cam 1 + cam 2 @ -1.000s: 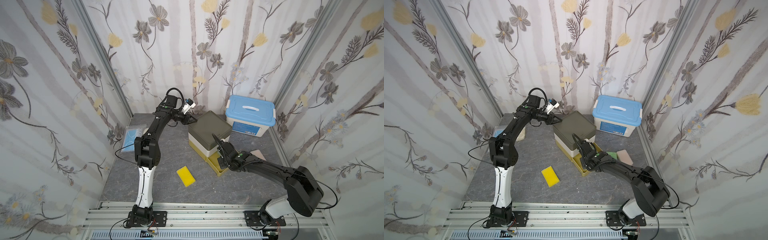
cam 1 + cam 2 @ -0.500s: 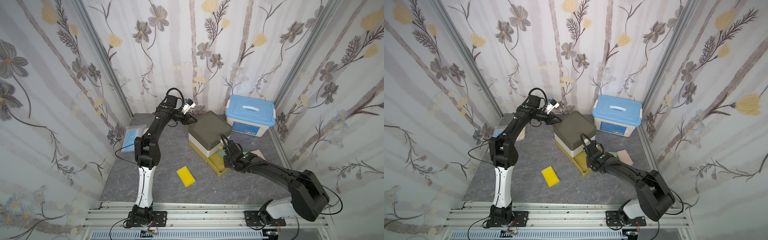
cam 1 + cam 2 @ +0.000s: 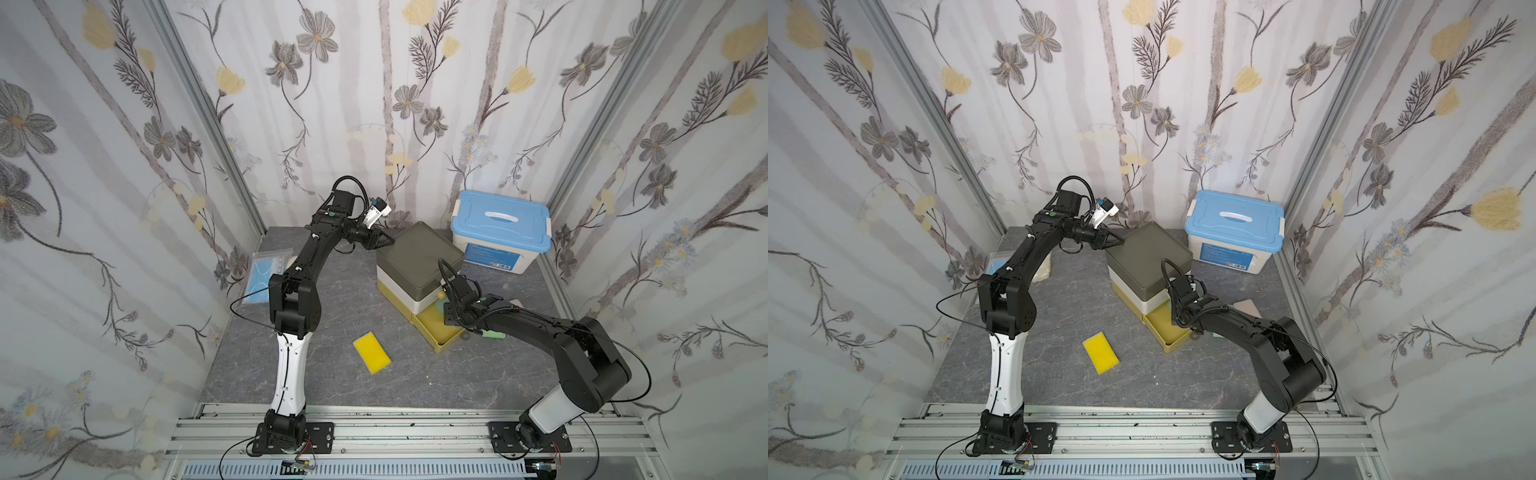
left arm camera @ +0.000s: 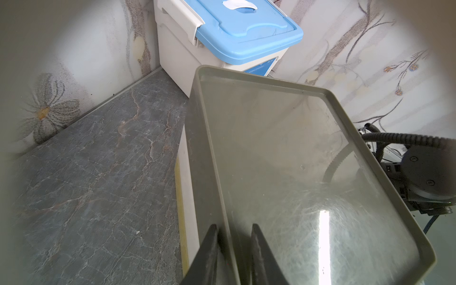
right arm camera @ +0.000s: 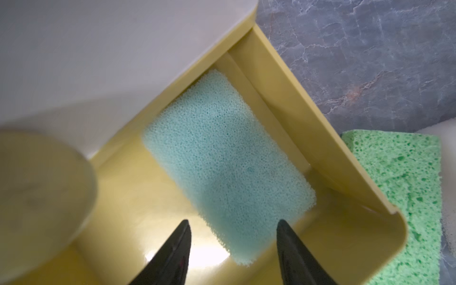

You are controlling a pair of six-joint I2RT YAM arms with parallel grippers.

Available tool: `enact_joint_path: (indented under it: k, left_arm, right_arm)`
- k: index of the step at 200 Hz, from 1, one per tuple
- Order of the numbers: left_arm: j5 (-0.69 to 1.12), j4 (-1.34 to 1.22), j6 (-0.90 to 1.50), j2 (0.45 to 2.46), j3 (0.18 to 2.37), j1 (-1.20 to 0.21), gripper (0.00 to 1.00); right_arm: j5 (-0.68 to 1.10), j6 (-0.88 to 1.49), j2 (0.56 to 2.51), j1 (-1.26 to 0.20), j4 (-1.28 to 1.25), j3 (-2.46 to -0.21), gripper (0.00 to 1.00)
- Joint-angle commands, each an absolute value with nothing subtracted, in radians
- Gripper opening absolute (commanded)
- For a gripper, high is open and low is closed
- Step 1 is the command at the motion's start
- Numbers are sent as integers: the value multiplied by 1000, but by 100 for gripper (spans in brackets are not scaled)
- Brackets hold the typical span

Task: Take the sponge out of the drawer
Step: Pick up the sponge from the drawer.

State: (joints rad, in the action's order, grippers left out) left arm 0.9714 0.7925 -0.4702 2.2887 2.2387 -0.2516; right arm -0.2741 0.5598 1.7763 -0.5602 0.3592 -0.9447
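While my right gripper (image 5: 232, 222) hangs over the open yellow drawer (image 5: 296, 103) with jaws partly spread and empty, the teal sponge (image 5: 222, 158) lies flat inside it; my left gripper (image 4: 234, 227) is pinched on the rim of the olive lid (image 4: 271, 148).

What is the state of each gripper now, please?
Left gripper: closed on the drawer unit's top rim.
Right gripper: open, empty, above the sponge in the drawer.
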Motion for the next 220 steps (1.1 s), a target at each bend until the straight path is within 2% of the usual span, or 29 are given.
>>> enact_joint_path:
  k: [1,66,83,91,112,131,220]
  left_arm:
    - [908,980,-509,2306,2229,-260,25]
    - [906,983,-511,2307,2229,-259,25]
    - [905,983,-511,2307,2229,-257,25]
    - [905,983,-510,2306,2229,-257,25]
    - [905,983,-510,2307,2230,-258,25]
    - [907,983,-509,2306,2230,-257,25]
    - [912,979,-503,2306,2232,-257,25]
  right_arm:
    - [-272,569,1803,-554,309,-942,57]
    - [-264,564,1885,-548,286,-910,57]
    - [-263,563,1899,-544,286,-908,52]
    - [-263,563,1903,-543,285,-905,46]
    - [-267,560,1905,-538,282,-902,18]
    - [-273,557,1896,-535,291,-904,0]
    - [-288,505,1738,-544,443,-977,0]
